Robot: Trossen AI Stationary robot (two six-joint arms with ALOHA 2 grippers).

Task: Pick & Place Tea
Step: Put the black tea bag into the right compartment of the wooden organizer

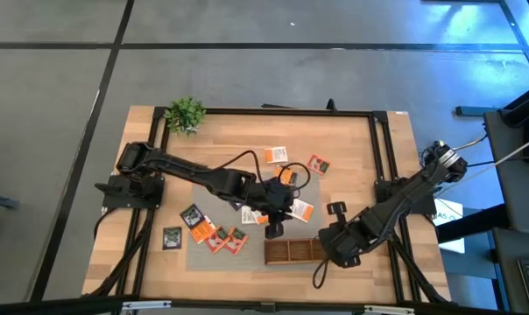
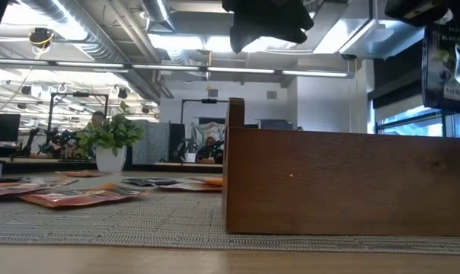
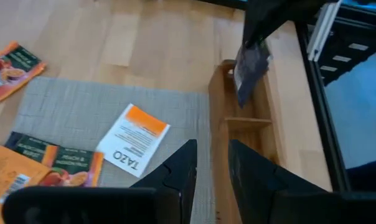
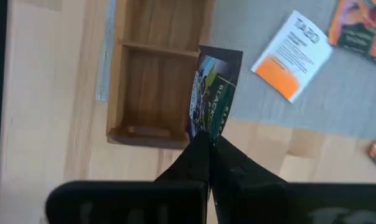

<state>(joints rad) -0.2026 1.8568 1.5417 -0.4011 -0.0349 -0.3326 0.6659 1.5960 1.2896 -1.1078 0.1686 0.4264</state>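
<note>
A dark tea sachet [image 4: 211, 93] hangs in the air over the wooden tray [image 4: 157, 68], above the end part of it. The right gripper [image 4: 208, 144] has its two fingers pinched tight on the top edge of this sachet, so the sachet hangs down from the fingers. It is not touching the tray.

The tray [image 1: 292, 252] is long and has little walls inside that split it into parts. The parts that can be seen have no tea in them. It sits at the edge of a grey mat [image 3: 82, 118], near the front of the table [image 1: 352, 149].

A white sachet with an orange end [image 3: 133, 138] lies flat on the mat, just beside the tray. More orange and red sachets [image 1: 219, 236] lie on the mat farther off, and some dark ones [image 1: 172, 236] – a few sit on the bare wood.

The left gripper [image 3: 211, 163] hovers above the mat near the white sachet. Its fingers are a little apart and hold nothing.

A small green plant [image 1: 185, 114] stands at the back corner of the table.
</note>
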